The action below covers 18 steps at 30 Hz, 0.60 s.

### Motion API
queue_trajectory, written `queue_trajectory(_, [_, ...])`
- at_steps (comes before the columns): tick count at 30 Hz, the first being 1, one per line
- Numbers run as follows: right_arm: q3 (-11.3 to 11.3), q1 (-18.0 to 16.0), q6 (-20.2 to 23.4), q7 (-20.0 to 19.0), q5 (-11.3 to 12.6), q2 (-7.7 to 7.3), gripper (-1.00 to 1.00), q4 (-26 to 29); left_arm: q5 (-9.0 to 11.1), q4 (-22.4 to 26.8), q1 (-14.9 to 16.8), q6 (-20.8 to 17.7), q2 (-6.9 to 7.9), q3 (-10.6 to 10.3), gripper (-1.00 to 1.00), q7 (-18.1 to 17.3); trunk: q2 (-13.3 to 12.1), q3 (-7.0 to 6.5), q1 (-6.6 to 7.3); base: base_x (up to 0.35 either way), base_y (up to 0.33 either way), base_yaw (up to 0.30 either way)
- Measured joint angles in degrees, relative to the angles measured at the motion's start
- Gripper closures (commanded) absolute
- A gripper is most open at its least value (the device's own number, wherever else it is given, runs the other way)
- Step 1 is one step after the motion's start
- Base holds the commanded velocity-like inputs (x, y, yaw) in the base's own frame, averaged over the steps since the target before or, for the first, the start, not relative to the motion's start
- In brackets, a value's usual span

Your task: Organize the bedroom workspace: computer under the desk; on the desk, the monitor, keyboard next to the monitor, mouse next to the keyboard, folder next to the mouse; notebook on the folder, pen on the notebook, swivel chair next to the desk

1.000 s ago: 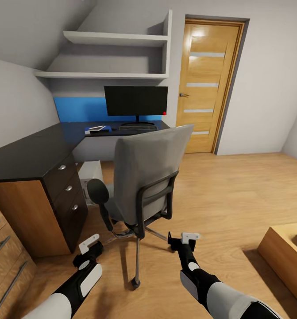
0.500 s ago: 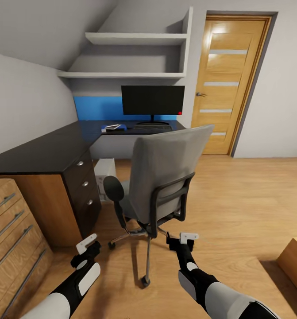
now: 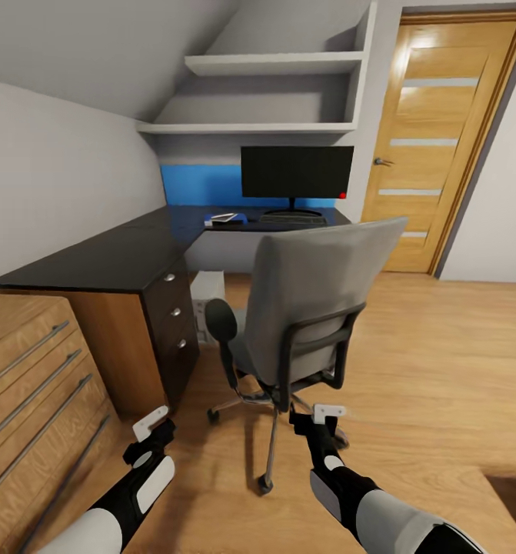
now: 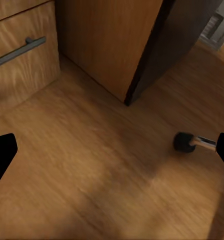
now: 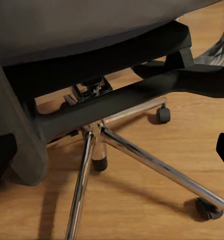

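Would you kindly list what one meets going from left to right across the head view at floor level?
Wooden dresser → black drawer unit → computer → swivel chair → oak door.

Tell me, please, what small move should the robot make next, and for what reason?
Probably roll a little closer to the swivel chair. Its back faces the robot, away from the desk, and both the left gripper and right gripper hang low and hold nothing, short of the chair back.
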<state>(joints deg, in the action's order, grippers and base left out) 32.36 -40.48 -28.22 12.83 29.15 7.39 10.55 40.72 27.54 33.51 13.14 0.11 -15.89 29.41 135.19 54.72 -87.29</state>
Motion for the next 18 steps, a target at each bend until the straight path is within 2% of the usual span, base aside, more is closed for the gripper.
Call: queue_trajectory(18, [0.17,0.00,0.04,-0.04,-0.05,0.00,-1.00,0.01,-0.18,-0.01,0.01,0.01,-0.27,-0.32,-1.00,-0.15,0.00,0.60,0.00,0.000,0.000,0.188])
